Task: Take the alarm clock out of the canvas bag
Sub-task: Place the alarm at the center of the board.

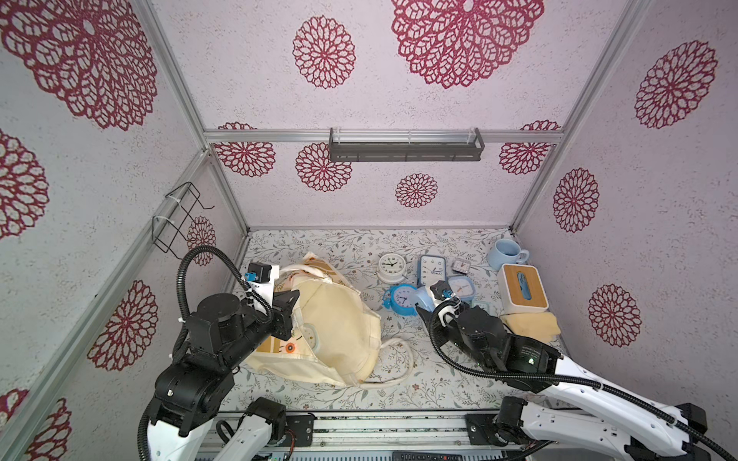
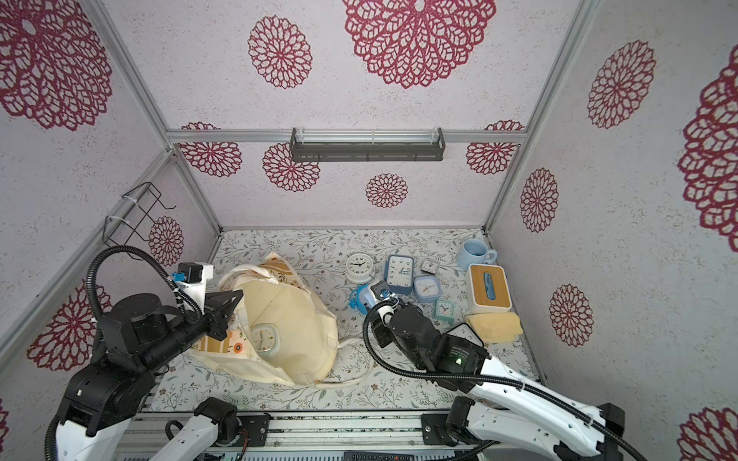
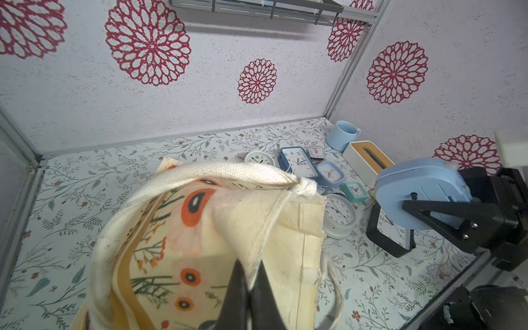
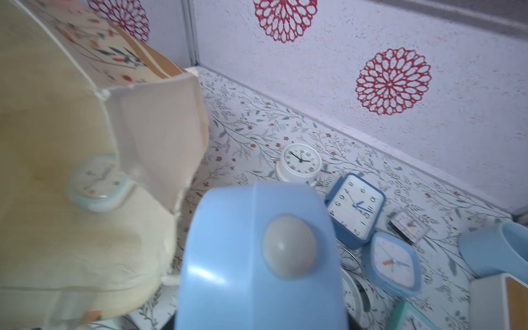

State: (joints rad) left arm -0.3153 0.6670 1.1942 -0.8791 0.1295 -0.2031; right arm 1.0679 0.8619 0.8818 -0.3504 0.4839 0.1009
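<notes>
Two grips: left jaws pinch canvas bag (image 1: 343, 319) rim; right jaws hold alarm clock (image 3: 420, 185) outside.

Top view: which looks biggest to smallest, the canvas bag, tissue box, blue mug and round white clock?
1. canvas bag
2. tissue box
3. blue mug and round white clock look about alike, so I leave them unranked.
</notes>
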